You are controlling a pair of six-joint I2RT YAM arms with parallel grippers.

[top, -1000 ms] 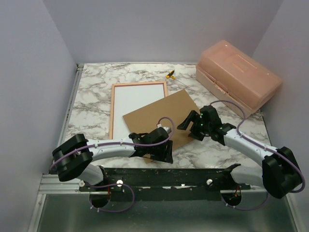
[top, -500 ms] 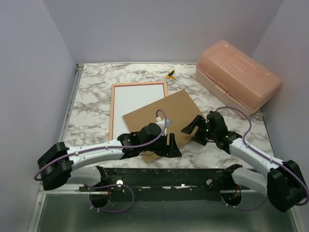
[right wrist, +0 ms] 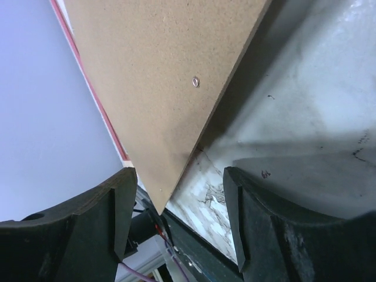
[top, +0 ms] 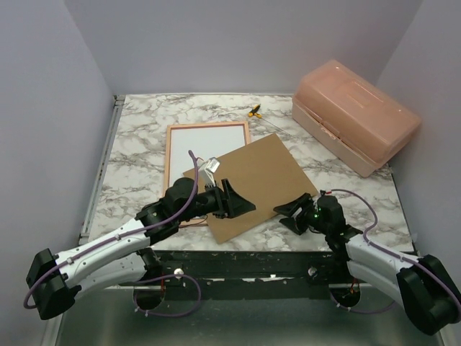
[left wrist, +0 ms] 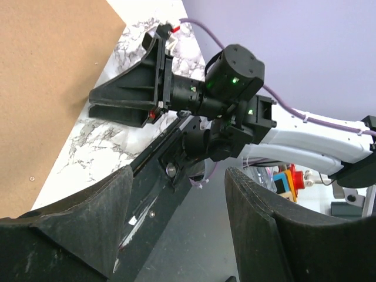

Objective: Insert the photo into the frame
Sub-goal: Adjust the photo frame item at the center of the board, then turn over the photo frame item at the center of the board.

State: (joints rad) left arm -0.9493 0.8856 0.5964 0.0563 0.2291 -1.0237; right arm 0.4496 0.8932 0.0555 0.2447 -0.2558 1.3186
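**Lying askew: board across the frame's corner**

A grey-veined marble table (top: 137, 144) carries everything; a salmon plastic box (top: 356, 115) sits at its far right; the thin-edged rectangular pink frame (top: 167, 166) lies flat at centre left, and the white rectangle filling it looks like the photo (top: 205, 148), plain side up; a flat brown backing board (top: 263, 176) rests tilted over the frame's near right corner. The left gripper (top: 241, 204) hovers at the board's near left edge, jaws apart and empty; the right gripper (top: 283, 218) sits low by the board's near right corner, jaws parted, clamping nothing; a small yellow-and-black tool (top: 253, 111) lies at the back.
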